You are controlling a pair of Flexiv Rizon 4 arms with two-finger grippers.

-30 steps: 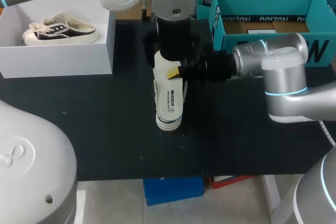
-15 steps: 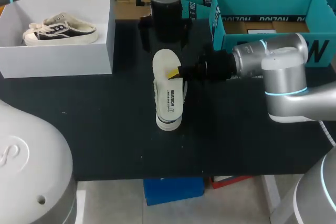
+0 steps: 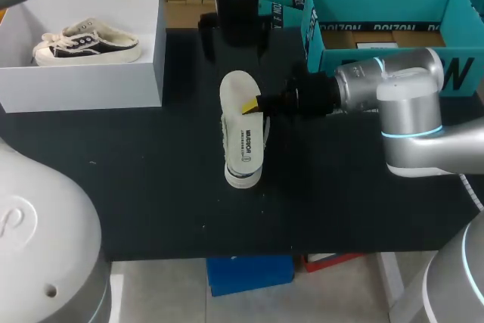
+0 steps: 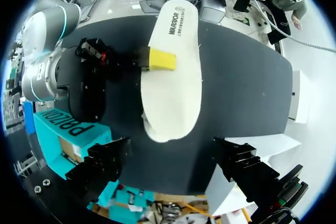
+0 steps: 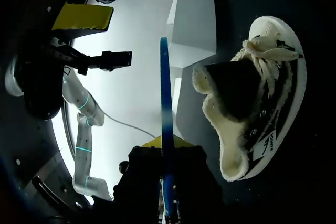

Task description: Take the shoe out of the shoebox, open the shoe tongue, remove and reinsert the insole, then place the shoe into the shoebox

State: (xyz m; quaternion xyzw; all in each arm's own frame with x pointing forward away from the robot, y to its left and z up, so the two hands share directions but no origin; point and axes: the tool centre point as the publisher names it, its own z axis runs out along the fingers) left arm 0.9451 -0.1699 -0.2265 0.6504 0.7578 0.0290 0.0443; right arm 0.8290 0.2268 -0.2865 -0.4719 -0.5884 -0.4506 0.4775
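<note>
At mid-counter, the right end effector (image 3: 252, 105) is closed on the edge of one white foam insole (image 3: 242, 130), holding it over a black-and-white fleece-lined shoe (image 5: 262, 103). Behind them the left end effector (image 4: 170, 163) hangs spread wide, holding nothing. Two boxes sit at the rear corners: a white cardboard shoebox (image 3: 83, 85) holding a second shoe (image 3: 87, 41), and a teal shoebox (image 3: 386, 1). The shoe lies well apart from the black counter (image 3: 151, 187) front edge.
</note>
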